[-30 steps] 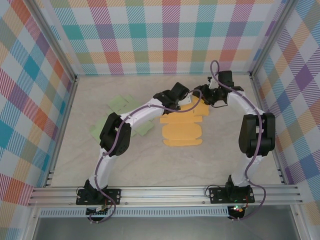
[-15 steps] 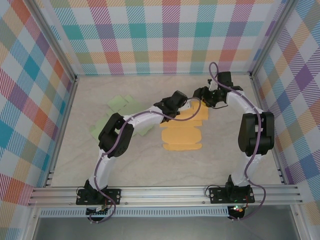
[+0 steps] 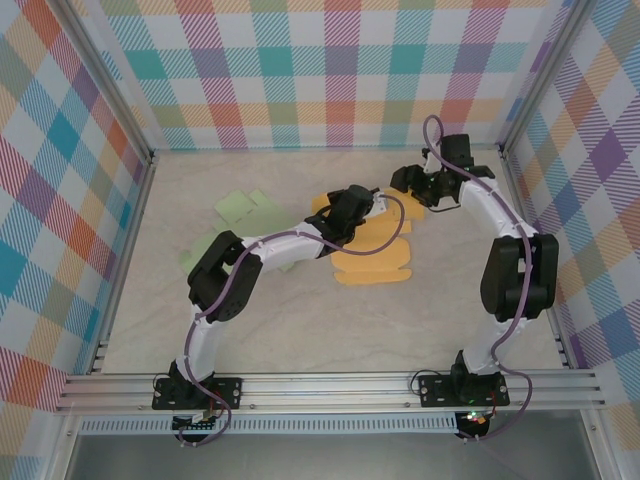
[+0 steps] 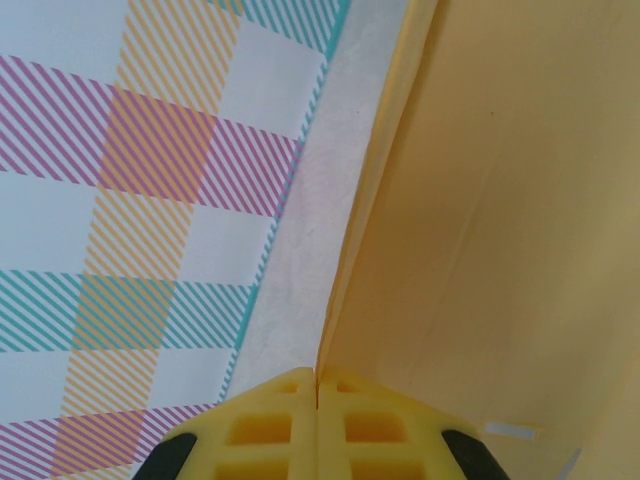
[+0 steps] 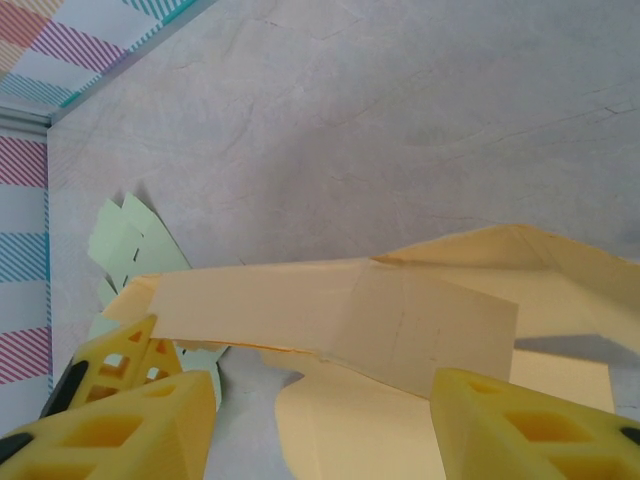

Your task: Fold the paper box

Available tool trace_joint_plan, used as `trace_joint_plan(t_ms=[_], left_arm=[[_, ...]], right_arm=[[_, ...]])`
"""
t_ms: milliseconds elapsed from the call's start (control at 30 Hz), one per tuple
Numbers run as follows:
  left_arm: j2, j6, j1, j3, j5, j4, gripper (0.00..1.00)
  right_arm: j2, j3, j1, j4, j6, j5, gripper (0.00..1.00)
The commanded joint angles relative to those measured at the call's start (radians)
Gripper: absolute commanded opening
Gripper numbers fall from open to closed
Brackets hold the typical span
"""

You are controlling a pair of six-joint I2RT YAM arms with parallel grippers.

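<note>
The paper box (image 3: 375, 262) is a flat yellow-orange sheet lying mid-table, with its far part lifted. My left gripper (image 3: 357, 206) is shut on the sheet's far left edge. In the left wrist view the paper box (image 4: 500, 200) rises from between the closed yellow fingers (image 4: 270, 430) of that gripper (image 4: 318, 385). My right gripper (image 3: 406, 184) hangs over the sheet's far right corner. Seen from the right wrist, this gripper (image 5: 320, 400) stands open, with a raised flap of the paper box (image 5: 340, 315) between and beyond the fingers, touching neither.
Pale green paper sheets (image 3: 240, 210) lie left of the box, and one shows behind the flap (image 5: 130, 240). Checked walls (image 3: 330, 80) enclose the table on three sides. A metal rail (image 3: 330, 385) runs along the near edge.
The right gripper has opened wider and drawn back a little toward the far wall. The left gripper, still shut on the paper, has pulled the sheet's far edge up and skewed the sheet.
</note>
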Motion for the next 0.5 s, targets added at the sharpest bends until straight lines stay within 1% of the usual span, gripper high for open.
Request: trace_joint_plan(t_ms=[0,167,300,467], left_arm=[[-0.037,0.027,-0.022,-0.018,-0.027,0.077,0.00],[-0.031,0.031,-0.024,-0.022,-0.040,0.096,0.00],[-0.035,0.047,-0.028,-0.038,-0.046,0.148,0.00],[-0.032,0.057,-0.029,-0.039,-0.050,0.153,0.00]], right_arm=[[0.037,0.060,0.010,-0.038,-0.028,-0.005,0.60],[0.013,0.090,0.012,-0.080,-0.063,0.041,0.62],[0.022,0.112,0.012,-0.093,-0.061,0.040,0.63],[0.058,0.129,0.013,-0.091,-0.049,0.024,0.63]])
